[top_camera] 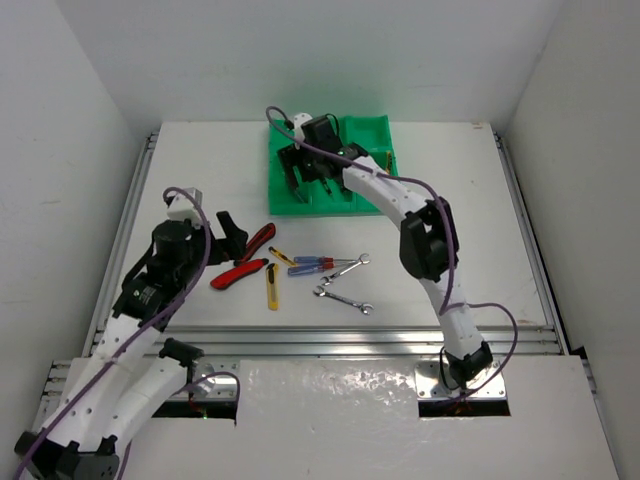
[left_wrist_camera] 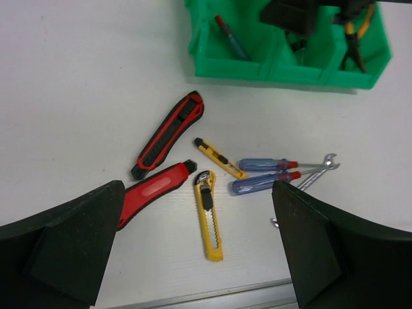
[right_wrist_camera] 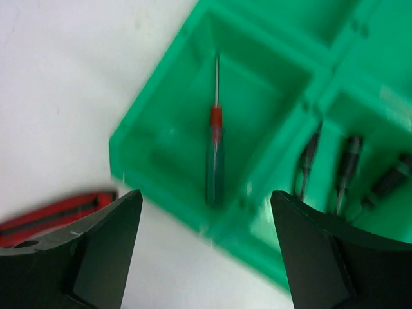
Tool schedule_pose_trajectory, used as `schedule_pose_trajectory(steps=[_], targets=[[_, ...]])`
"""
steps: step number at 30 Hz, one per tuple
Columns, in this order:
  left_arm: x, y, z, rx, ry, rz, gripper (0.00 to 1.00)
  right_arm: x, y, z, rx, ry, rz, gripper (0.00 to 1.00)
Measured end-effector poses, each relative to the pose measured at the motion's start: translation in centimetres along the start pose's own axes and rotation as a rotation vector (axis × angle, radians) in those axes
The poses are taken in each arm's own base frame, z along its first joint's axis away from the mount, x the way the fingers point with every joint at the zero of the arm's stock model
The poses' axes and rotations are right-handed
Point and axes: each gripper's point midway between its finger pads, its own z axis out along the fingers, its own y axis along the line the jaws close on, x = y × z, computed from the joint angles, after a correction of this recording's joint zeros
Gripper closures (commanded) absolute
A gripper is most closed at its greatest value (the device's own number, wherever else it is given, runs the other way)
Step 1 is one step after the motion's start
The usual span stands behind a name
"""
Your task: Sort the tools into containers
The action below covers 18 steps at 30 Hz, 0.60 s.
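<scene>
Tools (top_camera: 315, 265) lie in two places: most in a loose cluster on the white table (top_camera: 470, 220), a few inside the bright green tray (top_camera: 378, 128) at the table's far side.

On the table we see a red-and-black utility knife (left_wrist_camera: 168, 135) lying at an angle, and just below it a red-bodied knife (left_wrist_camera: 158, 192) with a black tip. Beside these lie a small yellow box cutter (left_wrist_camera: 220, 158) and a longer yellow box cutter (left_wrist_camera: 208, 215), close together but apart. To their right, an upper blue screwdriver (left_wrist_camera: 267, 165) and a lower blue screwdriver (left_wrist_camera: 262, 183) lie side by side, both with clear blue handles and red collars. A silver wrench (left_wrist_camera: 320, 168) lies along their shafts, and a second silver wrench (top_camera: 343, 298) lies nearer the arms.

In the tray, a third blue screwdriver (right_wrist_camera: 214, 154) with a red collar lies flat in the near left corner compartment. The compartment next to it holds dark-handled tools (right_wrist_camera: 348, 158), too blurred to name. Yellow-handled pliers (left_wrist_camera: 356, 35) sit in a compartment at the tray's right end.

Our right gripper (right_wrist_camera: 205, 215) hangs over the corner compartment, fingers spread wide with nothing between them. Our left gripper (left_wrist_camera: 198, 206) hovers above the table cluster, fingers wide apart and holding nothing.
</scene>
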Motion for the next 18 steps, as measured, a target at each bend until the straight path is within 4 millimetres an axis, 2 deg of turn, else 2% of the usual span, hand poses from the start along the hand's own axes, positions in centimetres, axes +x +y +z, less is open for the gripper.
schedule_pose_trajectory(steps=[2, 4, 6, 9, 10, 11, 14, 16, 18], targets=[[0.4, -0.1, 0.9, -0.025, 0.058, 0.012, 0.07, 1.1, -0.1, -2.2, 0.003, 0.026, 0.000, 0.17], [1.0, -1.3, 2.3, -0.040, 0.134, 0.046, 0.07, 2.8, -0.3, -6.6, 0.013, 0.056, -0.001, 0.16], [1.9, -4.3, 3.4, -0.008, 0.198, 0.104, 0.07, 4.2, -0.3, -12.2, 0.006, 0.068, 0.008, 0.16], [5.6, -9.6, 5.8, 0.025, 0.346, 0.252, 0.07, 5.0, -1.0, -21.4, -0.007, -0.022, 0.047, 0.16], [7.1, -11.3, 6.5, 0.036, 0.388, 0.308, 0.11, 5.4, -1.1, -22.9, -0.009, -0.039, 0.056, 0.16], [8.2, -12.7, 7.1, 0.046, 0.424, 0.351, 0.12, 6.7, -1.9, -26.9, 0.004, -0.095, 0.090, 0.16], [10.7, -15.1, 9.5, 0.046, 0.511, 0.486, 0.14, 10.6, -1.7, -30.8, -0.002, -0.149, 0.128, 0.16], [11.6, -15.4, 11.6, 0.030, 0.541, 0.570, 0.13, 13.7, -1.0, -31.4, -0.028, -0.111, 0.138, 0.16], [12.4, -14.7, 13.1, 0.023, 0.573, 0.661, 0.13, 16.0, -0.5, -31.3, -0.044, -0.060, 0.146, 0.16]])
